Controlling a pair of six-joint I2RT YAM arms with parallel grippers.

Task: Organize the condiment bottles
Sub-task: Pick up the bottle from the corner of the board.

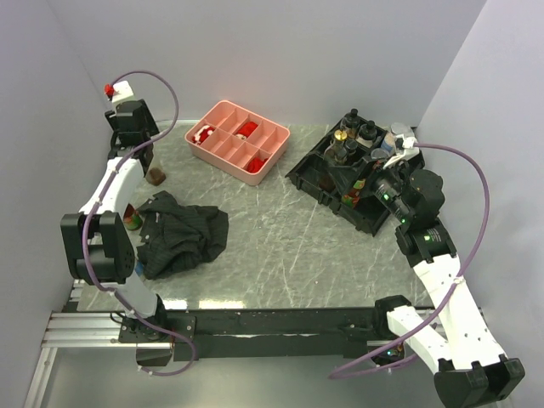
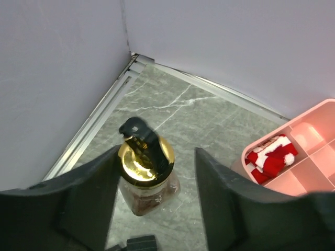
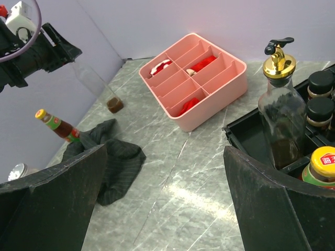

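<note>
A tall clear bottle [image 2: 137, 166] with a gold cap, a black spout and brown liquid at the bottom stands near the table's far left corner [image 1: 155, 170]. My left gripper [image 2: 157, 154] straddles its neck. The left finger [image 2: 89, 193] sits against the bottle and a gap stays between the bottle and the right finger [image 2: 220, 193]. Several condiment bottles fill the black rack [image 1: 327, 183] at the right: a gold-spouted bottle [image 3: 280, 110], black-lidded jars [image 3: 320, 83] and a yellow-capped bottle [image 3: 324, 164]. My right gripper [image 3: 165, 151] hangs open and empty over the rack.
A pink compartment tray [image 1: 223, 110] with red pieces stands at the back middle. A black cloth [image 1: 183, 234] lies crumpled at the left. Beside it stand a yellow-capped red sauce bottle [image 3: 55, 124] and a grey-lidded shaker [image 3: 18, 171]. Walls close in on three sides.
</note>
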